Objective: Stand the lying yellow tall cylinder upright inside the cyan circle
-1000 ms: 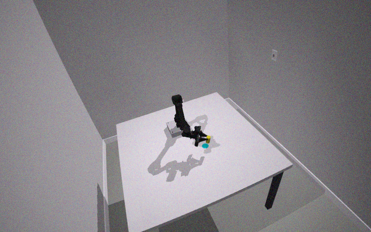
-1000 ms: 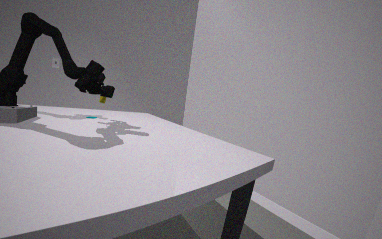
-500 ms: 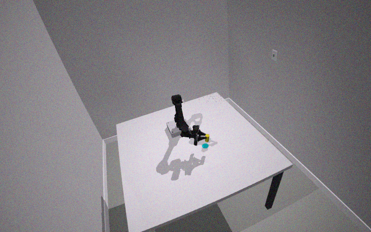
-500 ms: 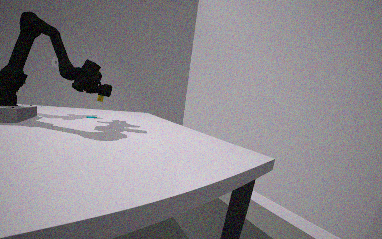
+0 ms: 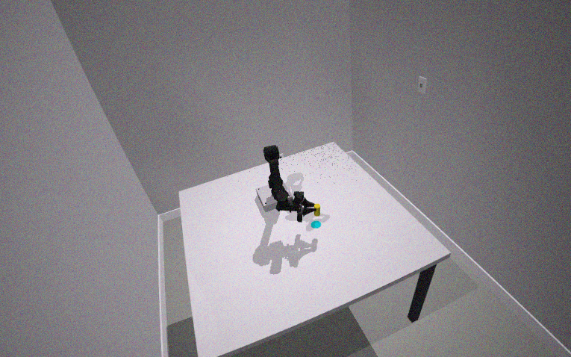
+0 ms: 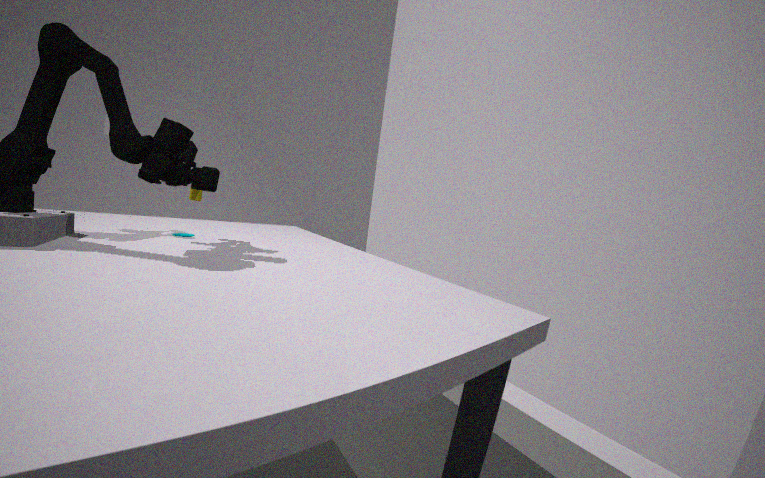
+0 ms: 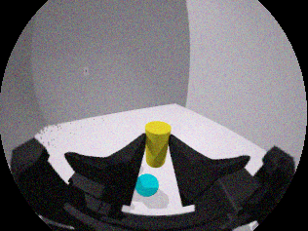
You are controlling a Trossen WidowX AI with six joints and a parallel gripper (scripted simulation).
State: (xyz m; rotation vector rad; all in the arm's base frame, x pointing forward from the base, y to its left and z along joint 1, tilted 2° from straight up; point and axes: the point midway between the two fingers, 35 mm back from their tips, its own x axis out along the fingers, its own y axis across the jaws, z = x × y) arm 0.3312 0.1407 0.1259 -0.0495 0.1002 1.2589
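Note:
The yellow tall cylinder (image 5: 317,210) (image 6: 196,195) (image 7: 157,145) is held in the air above the table, close to upright. My gripper (image 5: 315,209) (image 6: 204,179) (image 7: 157,135) is shut on it, with one finger on each side. The fingers hide part of its upper end in the exterior view. The cyan circle (image 5: 316,225) (image 6: 183,235) (image 7: 147,185) lies flat on the table, below the cylinder. In the wrist view it shows between the fingers, a little left of the cylinder's lower end.
The white table (image 5: 243,310) (image 6: 254,356) carries the arm's base (image 5: 266,199) (image 6: 47,230) on a grey block. Shadows of the arm fall on the table top around the circle. The walls stand beyond the table's far edges.

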